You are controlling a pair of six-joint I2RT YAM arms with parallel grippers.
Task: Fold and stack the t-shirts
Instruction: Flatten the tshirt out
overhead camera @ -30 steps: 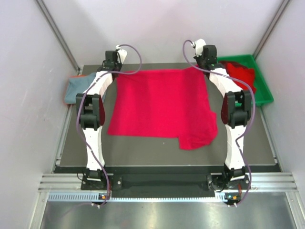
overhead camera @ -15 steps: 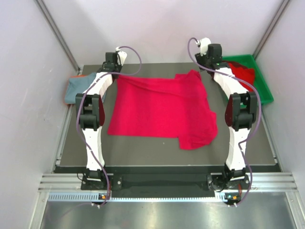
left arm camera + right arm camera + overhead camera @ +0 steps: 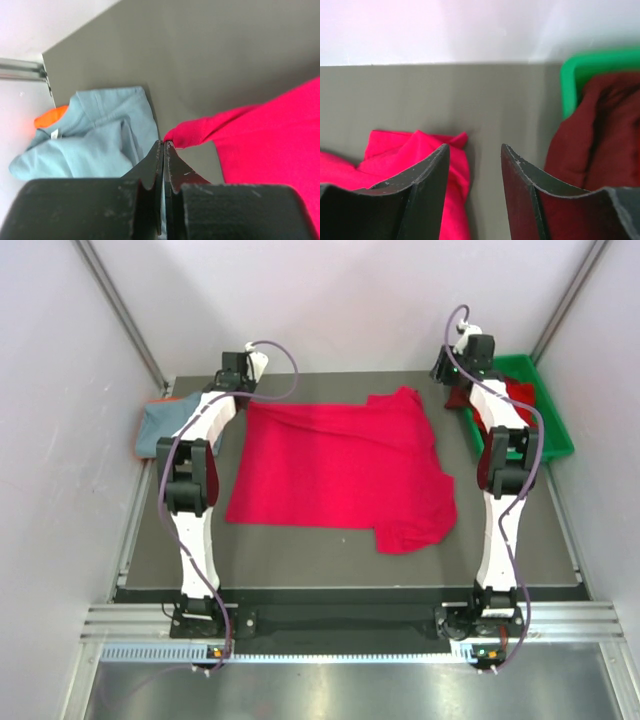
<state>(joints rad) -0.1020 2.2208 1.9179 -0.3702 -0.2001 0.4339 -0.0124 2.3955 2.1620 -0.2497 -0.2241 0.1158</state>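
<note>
The left jaws pinch a corner of the red t-shirt [image 3: 340,465] on the grey bench [image 3: 300,555], with the grey-blue t-shirt [image 3: 95,145] to their left. The right jaws stand half-parted and empty, with the green bin [image 3: 580,65] to their right and white walls [image 3: 340,300] beyond.

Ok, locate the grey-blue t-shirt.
From above, the grey-blue t-shirt lies folded at the far-left edge of the table, outside the left arm; the left gripper, pinching a corner of the red t-shirt, is just right of it.

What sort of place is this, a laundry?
Probably a robot test booth: the left arm and right arm bolted to a dark table, plain white walls around it, a red t-shirt spread between them.
</note>
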